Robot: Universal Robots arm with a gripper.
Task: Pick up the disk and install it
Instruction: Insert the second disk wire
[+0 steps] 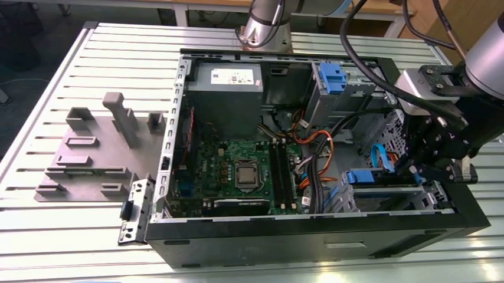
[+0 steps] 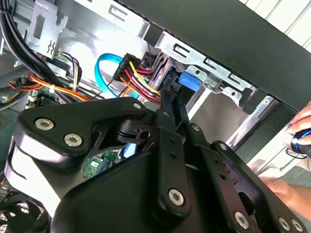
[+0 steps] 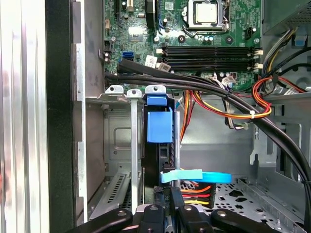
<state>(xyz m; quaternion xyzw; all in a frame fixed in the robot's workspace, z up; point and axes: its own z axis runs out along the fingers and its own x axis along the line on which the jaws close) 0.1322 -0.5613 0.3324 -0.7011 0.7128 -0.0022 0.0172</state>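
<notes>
One disk sits edge-up in the drive cage at the case's front corner, apparently seated. The claw, fingers nearly together, presses on the disk's rear end beside the cables. Full seating is hidden; the claw's body blocks the contact.
</notes>
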